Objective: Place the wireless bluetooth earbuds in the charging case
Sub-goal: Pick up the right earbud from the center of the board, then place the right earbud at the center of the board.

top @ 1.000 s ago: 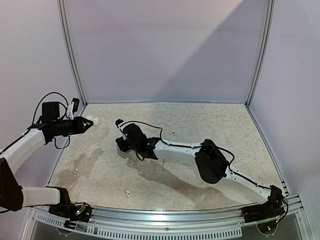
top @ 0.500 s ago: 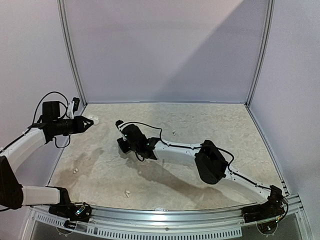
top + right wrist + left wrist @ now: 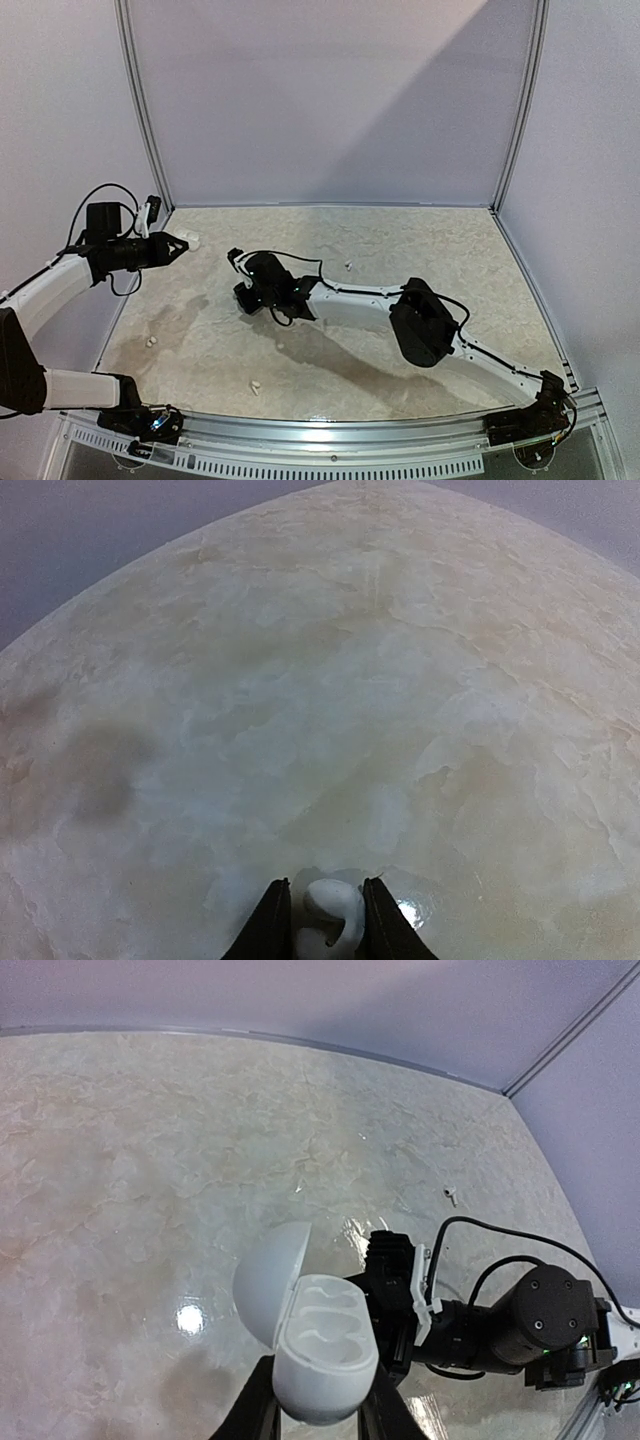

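Observation:
My left gripper (image 3: 318, 1415) is shut on an open white charging case (image 3: 320, 1345) with its lid tipped left and both wells empty. In the top view it hangs above the table's far left (image 3: 176, 245). My right gripper (image 3: 325, 920) is closing on a white earbud (image 3: 335, 908), low over the marble table. In the top view the right gripper (image 3: 243, 292) is at centre left, to the right of and nearer than the case (image 3: 189, 241). It also shows just behind the case in the left wrist view (image 3: 393, 1270).
Loose white earbuds lie on the table: one at the back centre (image 3: 348, 265), also in the left wrist view (image 3: 451, 1195), one at the left (image 3: 151, 341) and one near the front (image 3: 254, 385). Booth walls enclose the table.
The right gripper has shifted slightly down and begun closing on the earbud. The left gripper with the case has hardly moved.

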`<state>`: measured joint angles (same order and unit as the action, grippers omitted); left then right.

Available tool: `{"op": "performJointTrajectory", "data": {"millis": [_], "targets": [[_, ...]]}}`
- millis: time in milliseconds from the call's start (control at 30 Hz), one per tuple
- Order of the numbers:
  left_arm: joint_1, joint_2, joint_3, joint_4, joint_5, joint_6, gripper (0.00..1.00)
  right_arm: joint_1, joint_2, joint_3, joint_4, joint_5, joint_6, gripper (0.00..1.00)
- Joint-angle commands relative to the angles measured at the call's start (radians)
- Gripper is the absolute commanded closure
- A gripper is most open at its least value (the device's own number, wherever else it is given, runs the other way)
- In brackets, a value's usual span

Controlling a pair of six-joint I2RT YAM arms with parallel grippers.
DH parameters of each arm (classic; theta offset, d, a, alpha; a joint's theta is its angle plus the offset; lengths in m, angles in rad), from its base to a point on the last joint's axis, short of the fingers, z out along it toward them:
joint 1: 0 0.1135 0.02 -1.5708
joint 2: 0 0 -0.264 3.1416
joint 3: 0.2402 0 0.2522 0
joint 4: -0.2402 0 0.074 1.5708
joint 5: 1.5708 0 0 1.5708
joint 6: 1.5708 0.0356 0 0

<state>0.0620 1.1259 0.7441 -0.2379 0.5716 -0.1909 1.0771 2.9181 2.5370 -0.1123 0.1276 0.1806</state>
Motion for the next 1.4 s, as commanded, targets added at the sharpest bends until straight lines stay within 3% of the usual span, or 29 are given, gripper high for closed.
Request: {"op": "performJointTrajectory", "data": {"millis": [0,200,433,833,1133,1367], "targets": [[0.003,-0.015,0.014,0.002,0.011,0.002,1.00,0.004,-0.045,-0.082,-0.045,-0.062,0.004,0.79],[0.004,-0.028,0.015,-0.007,0.017,0.008,1.00,0.004,-0.068,-0.100,-0.015,-0.094,-0.027,0.90],[-0.002,-0.037,0.008,0.006,0.028,0.007,1.00,0.004,-0.212,-0.276,0.116,-0.116,-0.061,0.96],[-0.058,-0.065,0.006,-0.011,0.073,0.068,1.00,0.004,-0.645,-0.873,0.256,-0.261,-0.037,1.00],[-0.184,-0.100,-0.014,-0.033,0.115,0.093,1.00,0.005,-1.027,-1.425,0.220,-0.298,0.215,1.00],[-0.276,-0.130,-0.066,0.015,0.129,0.053,1.00,0.007,-1.168,-1.636,0.152,-0.303,0.482,1.00]]}}
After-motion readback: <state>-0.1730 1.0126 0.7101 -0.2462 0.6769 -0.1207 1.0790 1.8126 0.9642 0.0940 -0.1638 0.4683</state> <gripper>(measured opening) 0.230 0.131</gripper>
